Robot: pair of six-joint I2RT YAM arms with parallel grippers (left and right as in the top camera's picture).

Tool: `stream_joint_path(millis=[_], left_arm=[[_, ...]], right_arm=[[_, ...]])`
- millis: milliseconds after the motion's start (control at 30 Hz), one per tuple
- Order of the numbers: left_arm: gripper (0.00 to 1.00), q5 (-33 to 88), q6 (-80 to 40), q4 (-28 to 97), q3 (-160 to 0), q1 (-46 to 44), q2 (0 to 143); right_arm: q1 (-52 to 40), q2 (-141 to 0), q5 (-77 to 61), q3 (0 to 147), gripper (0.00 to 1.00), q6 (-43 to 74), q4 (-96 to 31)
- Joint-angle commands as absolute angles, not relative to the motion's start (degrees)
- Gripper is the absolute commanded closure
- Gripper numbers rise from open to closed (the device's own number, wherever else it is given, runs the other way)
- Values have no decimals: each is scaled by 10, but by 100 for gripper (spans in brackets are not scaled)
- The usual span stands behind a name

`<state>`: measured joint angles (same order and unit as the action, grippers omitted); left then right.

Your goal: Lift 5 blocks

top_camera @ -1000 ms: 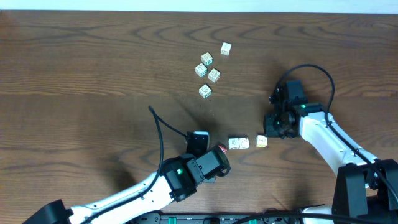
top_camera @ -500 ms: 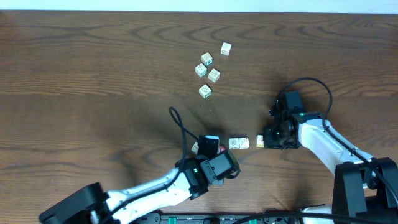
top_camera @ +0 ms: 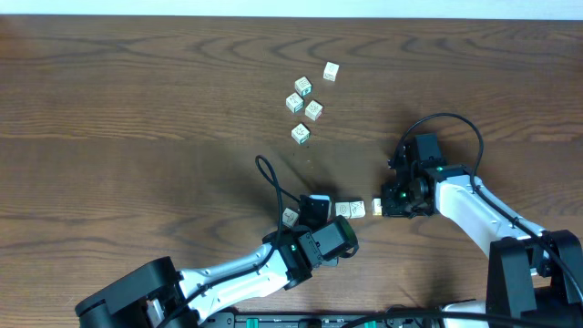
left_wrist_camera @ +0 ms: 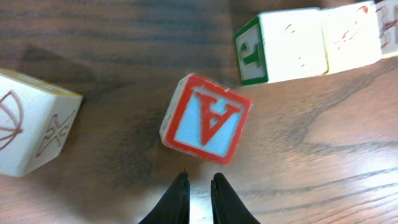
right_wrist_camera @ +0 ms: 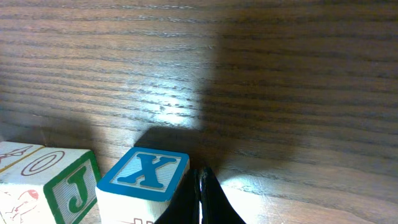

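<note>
Over the last second the left arm swings rightward along the near side of the tabletop (top_camera: 137,109). The left fingers (left_wrist_camera: 180,198) draw in as it goes. They now point at the red A block (left_wrist_camera: 205,118) from just short of it, with only a slit between them and nothing pinched. The sweep uncovers the cream X block (top_camera: 290,216), which lies flat just left of the arm's head and apart from the red one. Beyond the red block, the green-edged block (left_wrist_camera: 280,46) starts the short row (top_camera: 351,210). The right arm meanwhile drops down and leftward toward the far end of that row. The right fingers (right_wrist_camera: 202,186) are pressed together and empty, their tip just beside the blue X block (right_wrist_camera: 146,180). That block sits close to the J block (right_wrist_camera: 53,183); whether the two touch is not clear. The five greenish cubes (top_camera: 302,100) farther back have not shifted. All five task blocks still rest on the tabletop and none is lifted. Closed fingers arriving at both ends suggest the arms mean to press the blocks into one line and squeeze it up. The red and cream blocks are still out of line, so nudging them in likely comes first.
</note>
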<state>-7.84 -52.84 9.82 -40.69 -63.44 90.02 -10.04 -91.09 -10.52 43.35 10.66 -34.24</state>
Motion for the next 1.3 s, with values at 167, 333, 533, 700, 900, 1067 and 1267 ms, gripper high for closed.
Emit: stream_joint_path(millis=[167, 333, 533, 700, 900, 1067, 1267], left_arm=[[85, -112, -548, 97, -404, -635, 906], [85, -117, -548, 94, -404, -634, 906], [85, -128, -547, 82, -404, -634, 906], [85, -138, -547, 78, -404, -634, 907], [85, -147, -547, 74, -404, -634, 907], [86, -147, -547, 53, -404, -634, 924], [85, -138, -548, 29, -404, -634, 957]], right_arm=[[-123, -914, -117, 430, 99, 97, -339], [-131, -914, -117, 430, 99, 97, -338], [-131, -914, -117, 430, 99, 97, -336], [-132, -914, -121, 430, 99, 97, -335], [-132, -914, -123, 430, 99, 97, -334], [-132, -914, -133, 430, 99, 94, -330], [-132, -914, -138, 430, 99, 89, -330]])
